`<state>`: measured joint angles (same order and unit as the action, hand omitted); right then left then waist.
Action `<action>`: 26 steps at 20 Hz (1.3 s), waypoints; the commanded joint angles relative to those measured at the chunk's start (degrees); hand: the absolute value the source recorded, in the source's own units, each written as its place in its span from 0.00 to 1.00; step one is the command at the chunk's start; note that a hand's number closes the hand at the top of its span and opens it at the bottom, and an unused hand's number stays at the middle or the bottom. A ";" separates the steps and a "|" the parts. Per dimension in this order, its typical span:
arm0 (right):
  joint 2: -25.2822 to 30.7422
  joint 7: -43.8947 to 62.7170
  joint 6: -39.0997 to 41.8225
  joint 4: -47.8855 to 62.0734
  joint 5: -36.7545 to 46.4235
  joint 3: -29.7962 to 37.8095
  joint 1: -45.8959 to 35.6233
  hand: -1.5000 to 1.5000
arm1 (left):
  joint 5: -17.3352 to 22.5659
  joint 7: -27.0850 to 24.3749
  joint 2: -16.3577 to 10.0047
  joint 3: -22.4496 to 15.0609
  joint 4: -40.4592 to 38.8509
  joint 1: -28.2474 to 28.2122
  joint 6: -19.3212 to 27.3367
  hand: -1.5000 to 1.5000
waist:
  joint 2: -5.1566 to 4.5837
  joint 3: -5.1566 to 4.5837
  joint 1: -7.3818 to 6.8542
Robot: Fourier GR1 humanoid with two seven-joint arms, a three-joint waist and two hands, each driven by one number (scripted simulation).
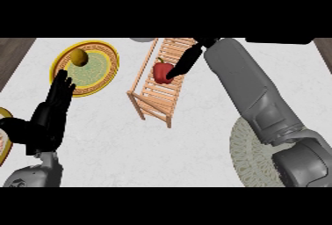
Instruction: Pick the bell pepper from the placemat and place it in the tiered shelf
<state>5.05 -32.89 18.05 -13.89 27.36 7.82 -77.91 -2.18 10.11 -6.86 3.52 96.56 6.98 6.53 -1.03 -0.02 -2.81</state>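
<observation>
A red bell pepper with a green stem lies on the slats of the wooden tiered shelf at the counter's upper middle. My right hand reaches over the shelf, its fingers stretched down and touching the pepper's right side. The round grey-green placemat lies at the lower right, partly hidden by my right forearm, with nothing visible on it. My left hand rests open at the left, fingers up.
A gold-rimmed green plate at the upper left holds a yellow round fruit. Another plate's edge shows at the left border. A grey object peeks out behind the shelf's top.
</observation>
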 commanded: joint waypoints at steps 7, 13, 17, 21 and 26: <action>6.27 3.65 6.74 2.85 -8.94 9.68 -5.14 0.00 | 0.23 -0.90 -0.37 0.08 1.25 -2.16 -0.94 0.50 | 0.07 0.00 -0.08; 14.76 7.82 6.30 5.70 -10.37 12.39 -3.88 0.00 | 0.20 -0.72 -0.09 0.10 -0.67 0.51 -0.75 0.50 | -0.71 0.01 -0.85; 21.49 9.81 9.91 6.81 -10.37 12.82 -3.24 0.00 | 0.55 -0.37 -0.36 0.17 0.55 1.28 -1.01 0.50 | -1.29 0.07 -1.97; 25.42 10.32 12.78 7.04 -11.04 13.73 -3.44 0.00 | 0.11 -0.34 1.26 -1.50 -0.27 2.45 -0.64 0.50 | -1.87 0.13 -2.66; 30.10 6.63 20.98 7.06 -10.75 13.42 -0.01 0.00 | 0.03 -0.26 0.80 -1.64 0.07 1.54 -1.21 0.50 | -1.80 0.23 -2.86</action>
<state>31.32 -24.59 34.04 -7.11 16.64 21.12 -80.02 -2.15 9.31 -6.41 2.51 96.00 8.73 5.45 -2.79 0.13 -5.51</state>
